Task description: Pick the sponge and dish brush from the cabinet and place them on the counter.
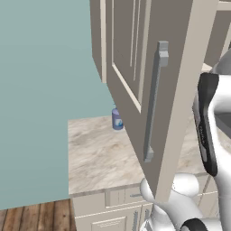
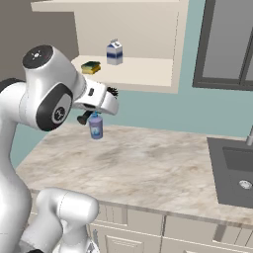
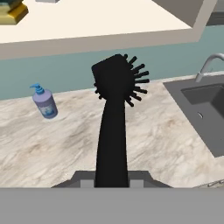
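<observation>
The gripper is closed on the black brush, held above the counter just below the cabinet; next I judge it must lower the brush onto bare stone. The sponge lies at the shelf's left front corner beside a milk carton; a soap bottle stands near the counter's back edge, a sink at its right end.

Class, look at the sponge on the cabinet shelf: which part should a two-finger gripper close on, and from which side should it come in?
Grip the sponge across its short sides, coming in from the cabinet's open front. It lies flat near the shelf's front edge, with the milk carton apart to its right, so probably nothing blocks a frontal approach. The gripper is shut on the dish brush, which must be set down first.
</observation>
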You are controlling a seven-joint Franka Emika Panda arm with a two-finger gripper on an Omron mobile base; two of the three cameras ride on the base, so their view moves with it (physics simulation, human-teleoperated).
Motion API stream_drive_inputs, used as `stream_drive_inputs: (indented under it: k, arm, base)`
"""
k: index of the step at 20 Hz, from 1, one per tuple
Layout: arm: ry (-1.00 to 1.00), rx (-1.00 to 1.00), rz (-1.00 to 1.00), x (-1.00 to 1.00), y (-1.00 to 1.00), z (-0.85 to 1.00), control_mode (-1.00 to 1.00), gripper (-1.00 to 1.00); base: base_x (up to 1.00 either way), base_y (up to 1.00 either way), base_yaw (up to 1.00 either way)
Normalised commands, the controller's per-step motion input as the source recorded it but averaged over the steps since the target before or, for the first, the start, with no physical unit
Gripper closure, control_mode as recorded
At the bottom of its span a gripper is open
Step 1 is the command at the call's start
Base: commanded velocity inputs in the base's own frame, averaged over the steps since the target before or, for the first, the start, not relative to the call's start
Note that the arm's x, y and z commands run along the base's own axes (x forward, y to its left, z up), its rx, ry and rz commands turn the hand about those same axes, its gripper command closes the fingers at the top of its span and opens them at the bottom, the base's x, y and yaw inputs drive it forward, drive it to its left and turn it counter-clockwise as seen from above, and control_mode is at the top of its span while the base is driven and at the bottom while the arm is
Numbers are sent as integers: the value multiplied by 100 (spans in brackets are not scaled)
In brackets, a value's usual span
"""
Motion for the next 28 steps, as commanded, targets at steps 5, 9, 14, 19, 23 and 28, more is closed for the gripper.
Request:
stream_drive_inputs:
  k: [5, 9, 14, 19, 23, 28]
  arm:
    - [0, 0, 0, -52, 0, -41, -100, 100]
    - [0, 0, 0, -24, 0, -45, -100, 100]
    - [1, 0, 0, -1, 0, -40, -100, 100]
    - [7, 0, 0, 12, 0, -49, -100, 100]
    - [5, 0, 0, 24, 0, -40, -100, 100]
    - [0, 0, 0, 32, 0, -49, -100, 100]
  base:
    - [0, 0, 0]
    - [0, 0, 0]
    - [0, 0, 0]
    - [0, 0, 0]
    - [0, 0, 0]
    - [0, 0, 0]
